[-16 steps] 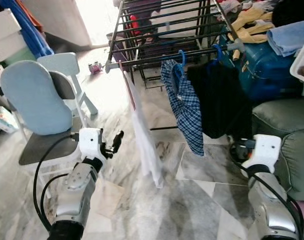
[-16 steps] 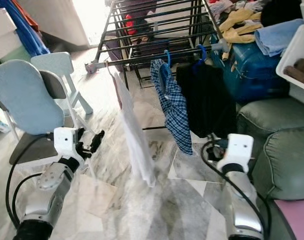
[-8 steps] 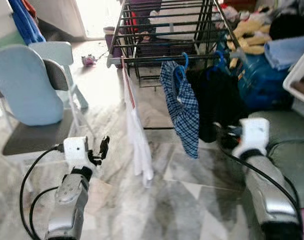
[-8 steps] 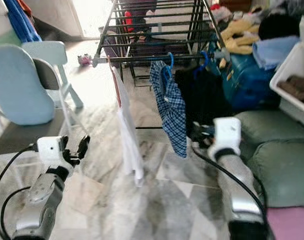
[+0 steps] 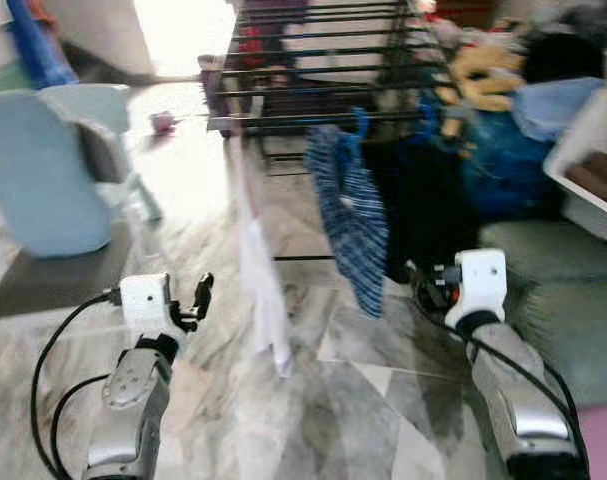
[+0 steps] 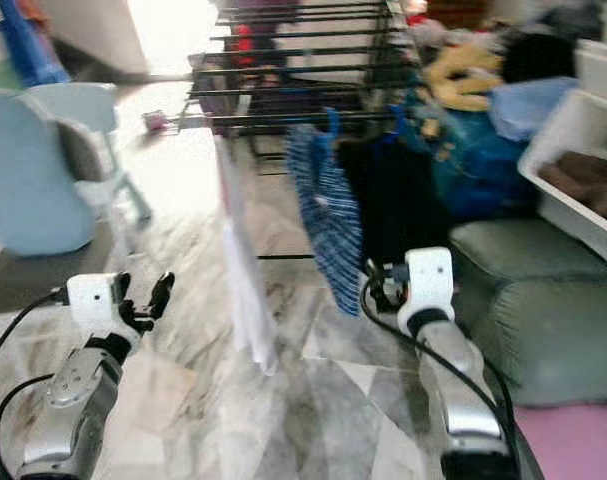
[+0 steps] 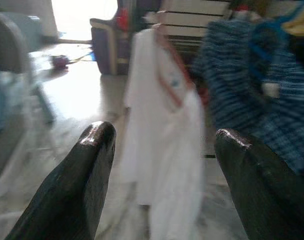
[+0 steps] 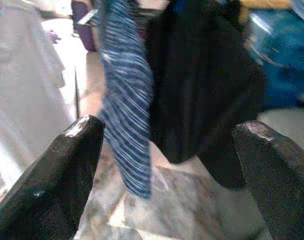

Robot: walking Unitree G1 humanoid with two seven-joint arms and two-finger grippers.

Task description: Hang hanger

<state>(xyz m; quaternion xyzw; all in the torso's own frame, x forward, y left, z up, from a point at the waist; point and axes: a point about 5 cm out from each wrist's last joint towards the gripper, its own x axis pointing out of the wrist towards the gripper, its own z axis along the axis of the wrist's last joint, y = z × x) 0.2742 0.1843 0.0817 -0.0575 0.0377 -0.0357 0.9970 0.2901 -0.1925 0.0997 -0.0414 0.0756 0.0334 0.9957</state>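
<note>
Marble floor [image 5: 383,420], blurred. Drying rack [image 5: 323,70] ahead carries white garment [image 5: 258,290], blue checked shirt [image 5: 353,215] on blue hanger [image 5: 361,122], black garment [image 5: 423,215]. Left end effector [image 7: 162,165] and right end effector [image 8: 164,165] spread, empty, facing the clothes.

1. Home, lived-in room: marble tile floor [image 5: 313,400].
2. Frame centre: drying rack [image 5: 323,70], clothes hung.
3. Right: green sofa [image 5: 563,290]; left: chair [image 5: 43,180].

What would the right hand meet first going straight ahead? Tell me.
Most likely the black garment hanging on the drying rack. The open right hand points between it and the blue checked shirt beside it; blur leaves depth uncertain.
</note>
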